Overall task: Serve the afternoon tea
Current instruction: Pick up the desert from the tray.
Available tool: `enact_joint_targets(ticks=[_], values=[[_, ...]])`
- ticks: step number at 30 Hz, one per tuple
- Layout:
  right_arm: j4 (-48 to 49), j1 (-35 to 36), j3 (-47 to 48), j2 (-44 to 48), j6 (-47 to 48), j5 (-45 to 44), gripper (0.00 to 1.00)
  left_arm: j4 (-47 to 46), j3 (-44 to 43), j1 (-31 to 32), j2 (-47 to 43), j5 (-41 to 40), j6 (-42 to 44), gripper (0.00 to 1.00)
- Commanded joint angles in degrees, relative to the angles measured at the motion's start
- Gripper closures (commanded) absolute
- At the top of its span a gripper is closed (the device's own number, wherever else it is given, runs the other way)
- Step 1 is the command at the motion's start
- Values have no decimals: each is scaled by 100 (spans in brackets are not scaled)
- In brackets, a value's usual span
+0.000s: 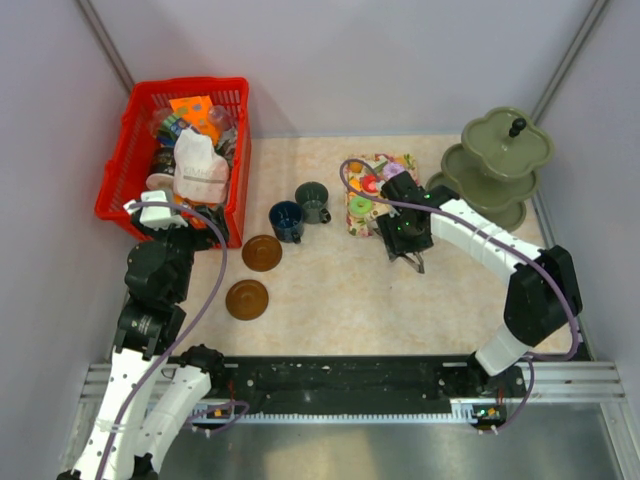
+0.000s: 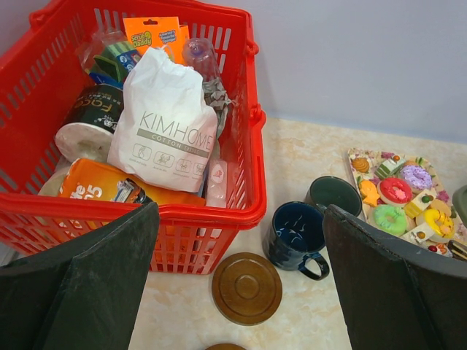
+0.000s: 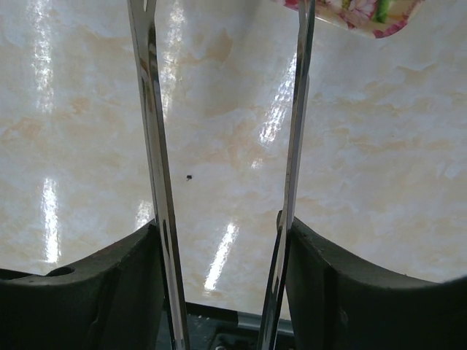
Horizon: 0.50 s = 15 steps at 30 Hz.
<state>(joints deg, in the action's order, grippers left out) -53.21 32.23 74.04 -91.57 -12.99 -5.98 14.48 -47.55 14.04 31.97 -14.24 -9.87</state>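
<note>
At eleven o'clock from the right gripper [image 1: 409,250], closed on the tongs [image 3: 155,146], the pastries [image 1: 368,198] were seen; the left gripper [image 2: 241,219] was held open.

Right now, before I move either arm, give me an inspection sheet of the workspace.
Surface: glossy beige table, no spills seen.
Job's things: pastries on a floral tray; navy mug and green mug side by side; far saucer and near saucer, both bare; three-tier stand, unloaded.
Clutter: red basket packed with packets.
End effectors: left end effector open, by the basket; right end effector shut on metal tongs, beside the tray.
Cables: purple left-arm cable; right-arm cable loops over the tray.
Surroundings: plain walls, nothing else seen.
</note>
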Motion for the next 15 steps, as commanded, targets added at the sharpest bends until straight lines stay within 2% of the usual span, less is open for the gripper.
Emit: enact_joint_targets(ticks=[1,9,15], values=[[4,73,321,-10,78,-237,42,-332,26,28,-24,-26,73,1],[4,161,339,-89,122,-220,42,-332,27,28,-24,-17,73,1],[4,275,479,-98,87,-570,44,-332,27,28,-41,-44,73,1]])
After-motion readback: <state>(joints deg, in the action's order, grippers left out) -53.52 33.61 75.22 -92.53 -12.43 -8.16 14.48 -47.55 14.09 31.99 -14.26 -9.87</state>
